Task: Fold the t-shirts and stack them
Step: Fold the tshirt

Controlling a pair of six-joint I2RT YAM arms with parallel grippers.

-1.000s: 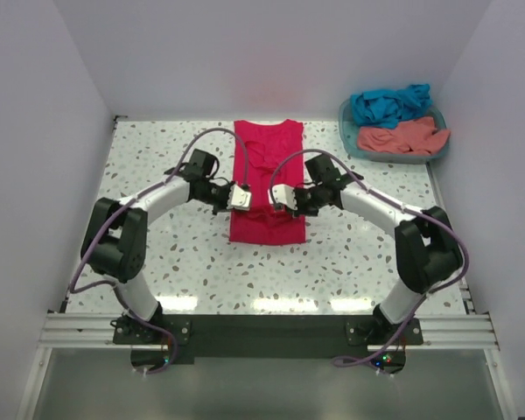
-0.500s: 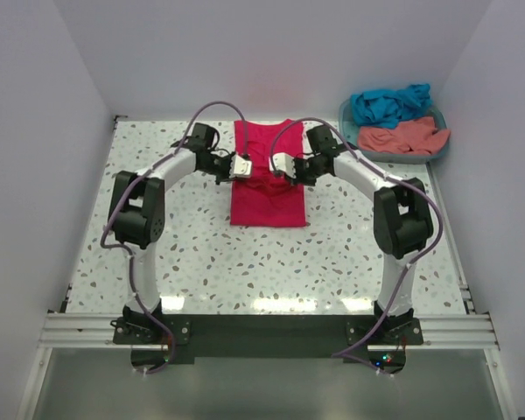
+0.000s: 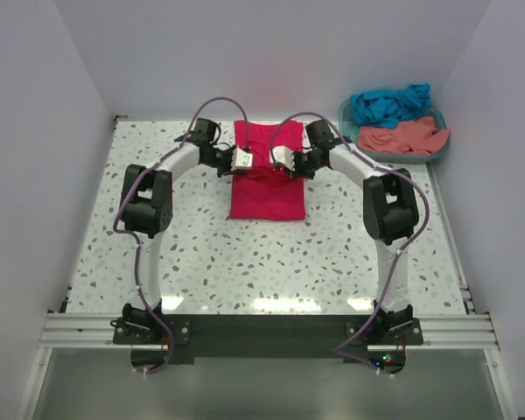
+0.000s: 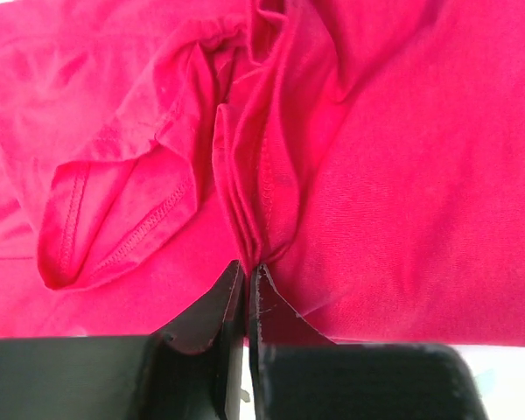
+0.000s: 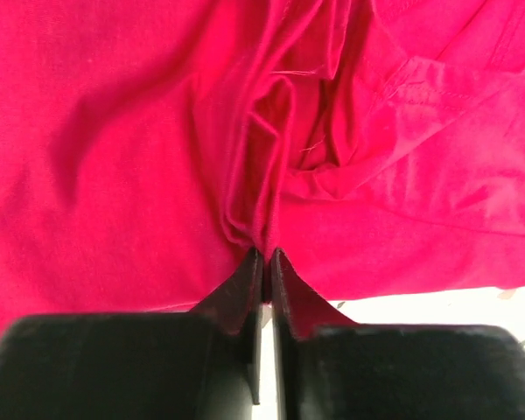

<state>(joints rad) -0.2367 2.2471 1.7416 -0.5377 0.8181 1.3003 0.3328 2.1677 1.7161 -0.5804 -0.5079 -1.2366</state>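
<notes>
The crimson-pink t-shirt point(image 3: 265, 188) lies on the table at the back middle, its near end folded over towards the far end. My left gripper point(image 3: 245, 163) is shut on a pinched fold of it point(image 4: 245, 219) at its left side. My right gripper point(image 3: 278, 162) is shut on a fold point(image 5: 262, 201) at its right side. Both grippers are over the shirt's middle. The teal-blue t-shirt point(image 3: 389, 103) and the salmon-coral t-shirt point(image 3: 401, 136) lie crumpled in the basket at the back right.
A teal plastic basket point(image 3: 354, 140) stands at the table's back right corner. White walls close in the table on the left, back and right. The speckled table top point(image 3: 245, 262) is bare in front of the shirt.
Both grippers have moved away from me towards the back, carrying the shirt's near hem with them. The shirt now looks shorter, folded over itself.
</notes>
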